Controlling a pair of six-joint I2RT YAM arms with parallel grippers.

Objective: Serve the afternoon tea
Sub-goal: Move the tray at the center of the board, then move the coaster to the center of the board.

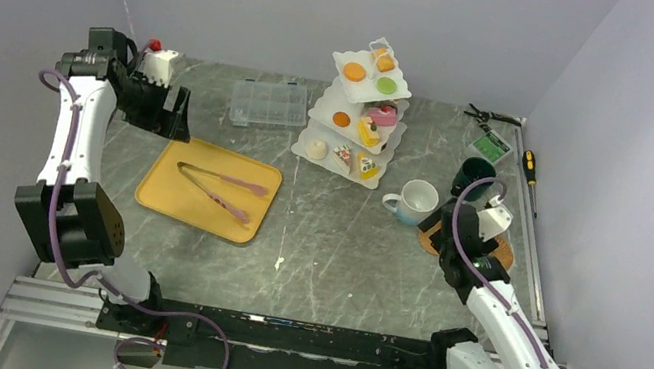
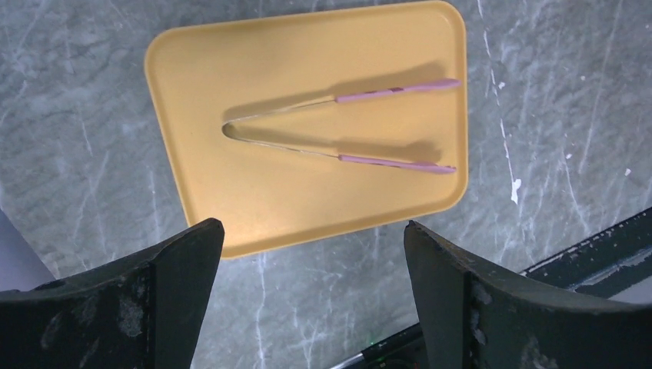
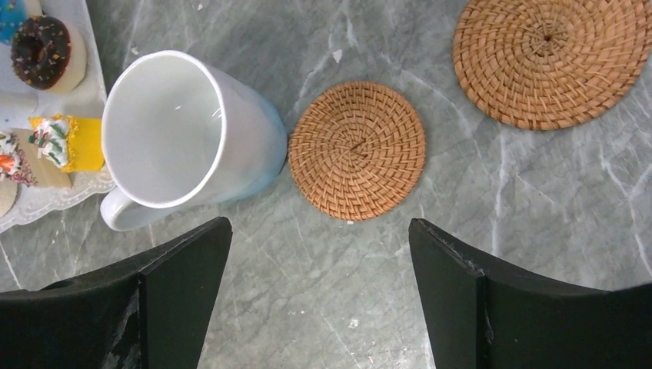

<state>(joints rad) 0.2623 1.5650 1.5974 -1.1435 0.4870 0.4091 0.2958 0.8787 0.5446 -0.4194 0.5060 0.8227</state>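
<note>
The white mug (image 3: 173, 131) is taken as the reference: it stands upright and empty on the worktop, not yet set on a coaster. The nearer rattan coaster (image 3: 357, 150) lies just beside it to the right, and a second coaster (image 3: 550, 61) lies farther right, apart from the first. The dark-green mug (image 1: 471, 177) is seen behind and to the right of the white mug. The three-tier stand (image 1: 367, 92) sits just to its left and behind, already loaded with toy pastries, among them a chocolate donut (image 3: 42, 50) and a yellow cake slice (image 3: 73, 142).

The right tool (image 3: 319, 231) is held above the gap between mug and coaster, its fingers spread wide with nothing between them. The left tool (image 2: 311, 254), well to the left of the mug, is likewise spread and empty above the yellow tray (image 2: 231, 61), where the pink tongs (image 2: 396, 90) lie.

The mug is judged rigid, glazed and slippery, fairly heavy, and breakable if dropped. A hold across the rim wall opposite the handle is probably surest; the body may be too wide.
</note>
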